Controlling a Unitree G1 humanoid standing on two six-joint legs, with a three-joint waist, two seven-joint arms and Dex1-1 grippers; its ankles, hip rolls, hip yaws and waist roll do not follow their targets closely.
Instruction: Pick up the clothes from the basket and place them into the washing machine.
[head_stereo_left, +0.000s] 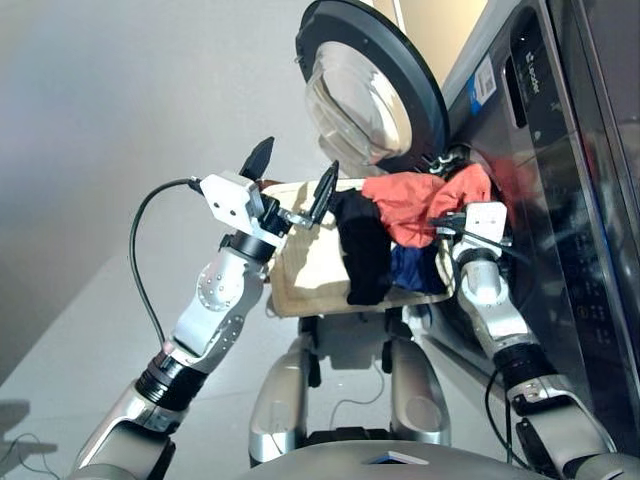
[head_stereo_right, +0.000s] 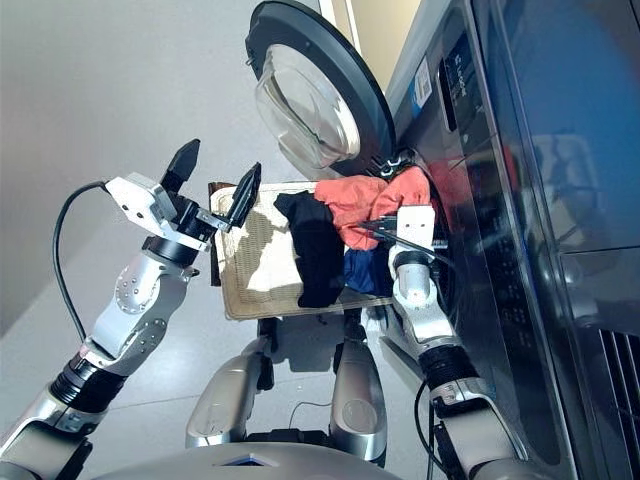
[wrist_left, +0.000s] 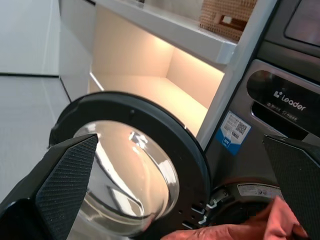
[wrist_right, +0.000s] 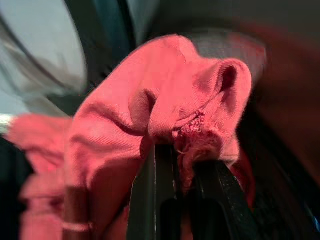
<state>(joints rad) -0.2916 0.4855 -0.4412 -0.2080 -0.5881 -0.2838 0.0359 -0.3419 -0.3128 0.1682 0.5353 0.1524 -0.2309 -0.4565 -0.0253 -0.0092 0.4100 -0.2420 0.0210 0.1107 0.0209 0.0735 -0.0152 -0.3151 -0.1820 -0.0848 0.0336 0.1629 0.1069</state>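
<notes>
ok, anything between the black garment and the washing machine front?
Yes: the orange-red garment, pinched by the right gripper, with the dark blue one below. Head views show it.

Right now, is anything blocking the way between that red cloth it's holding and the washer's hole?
Nothing visible does. The right gripper holds the orange-red garment beside the washing machine; its door is swung wide open, away from the drum opening.
</notes>
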